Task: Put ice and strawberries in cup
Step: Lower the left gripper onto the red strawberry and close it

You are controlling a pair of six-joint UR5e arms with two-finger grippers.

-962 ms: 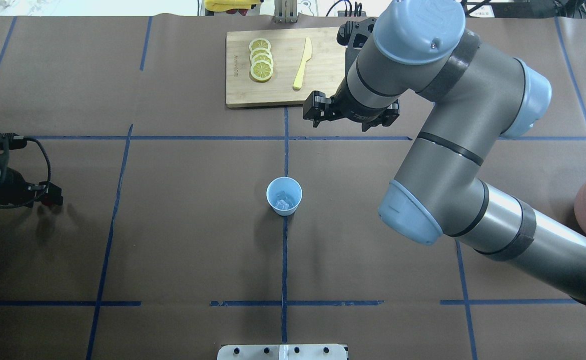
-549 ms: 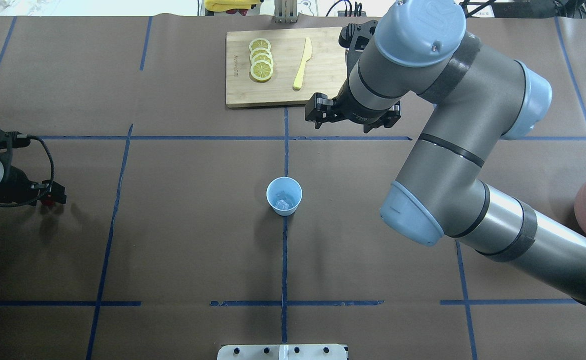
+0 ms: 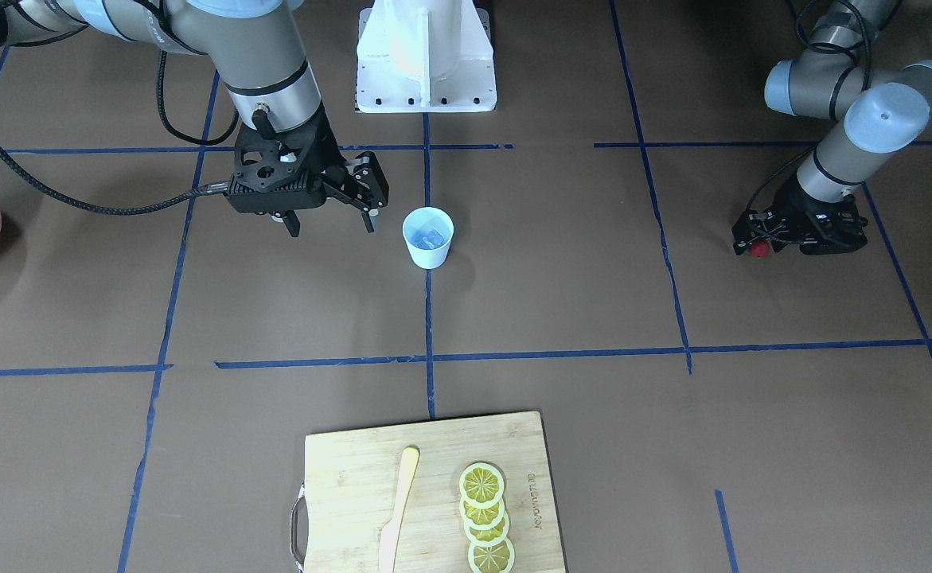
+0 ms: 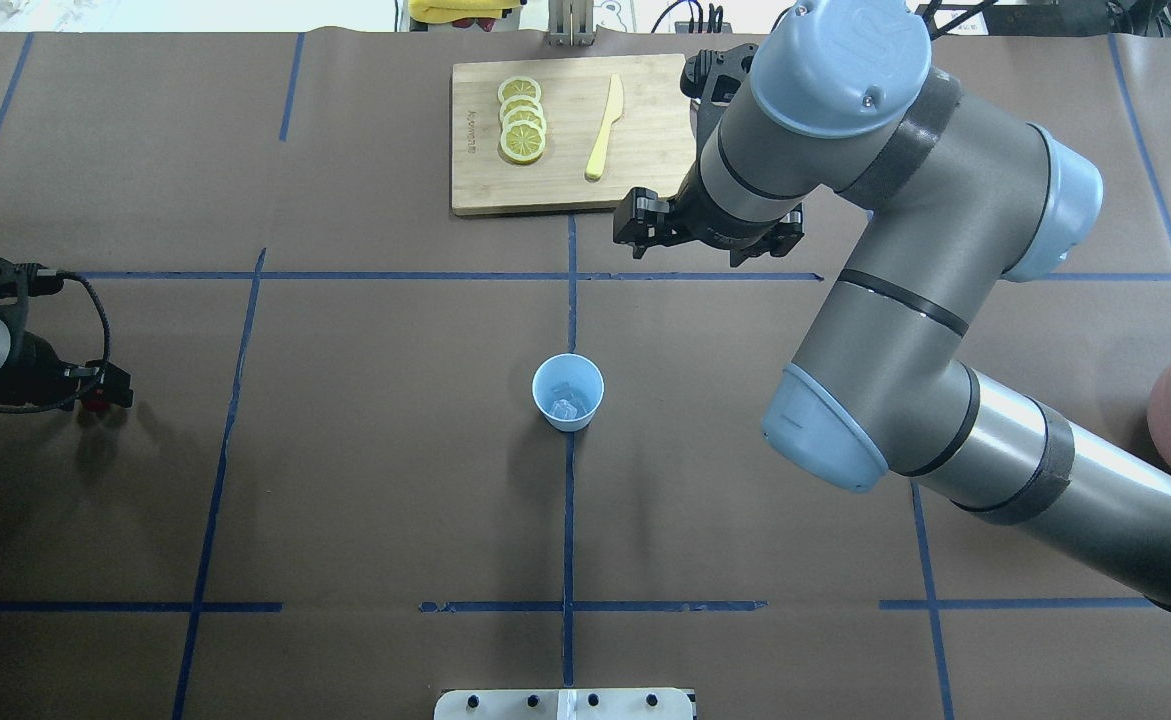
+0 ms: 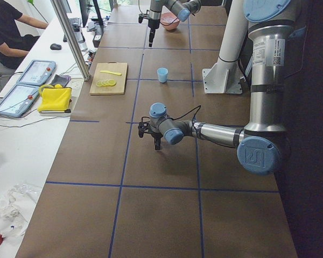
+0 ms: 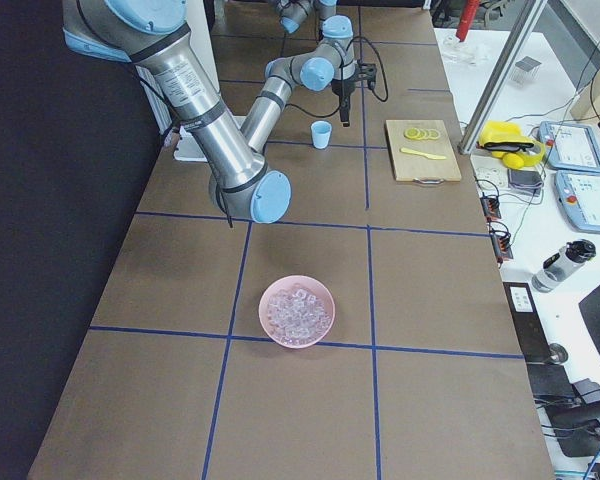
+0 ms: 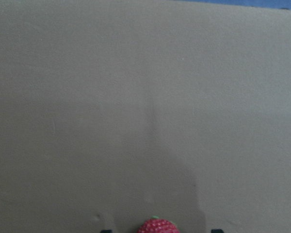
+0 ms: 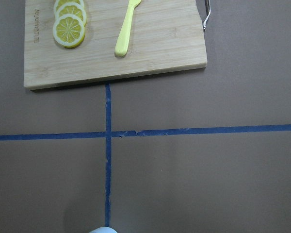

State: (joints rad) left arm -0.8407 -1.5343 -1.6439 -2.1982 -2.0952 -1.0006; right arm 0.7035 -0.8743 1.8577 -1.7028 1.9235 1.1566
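While the cup [image 4: 567, 392] stands upright at the middle of the bench [image 4: 345, 450], ice [image 4: 565, 408] cubes lie in its bottom. The strawberry [image 3: 760, 249] lies between the open fingers of the left pincer [image 4: 100, 395], which hangs just above the bench near its left end, well apart from the cup. The right pincer [image 3: 332, 227] hangs with its fingers spread, near the cup, offset toward the far edge and the right end. A cutting board [image 4: 565, 180] carrying lemon slices [image 4: 522, 125] and a yellow knife [image 4: 605, 125] lies at the far edge. A pink bowl [image 6: 298, 345] holding more ice sits near the right end.
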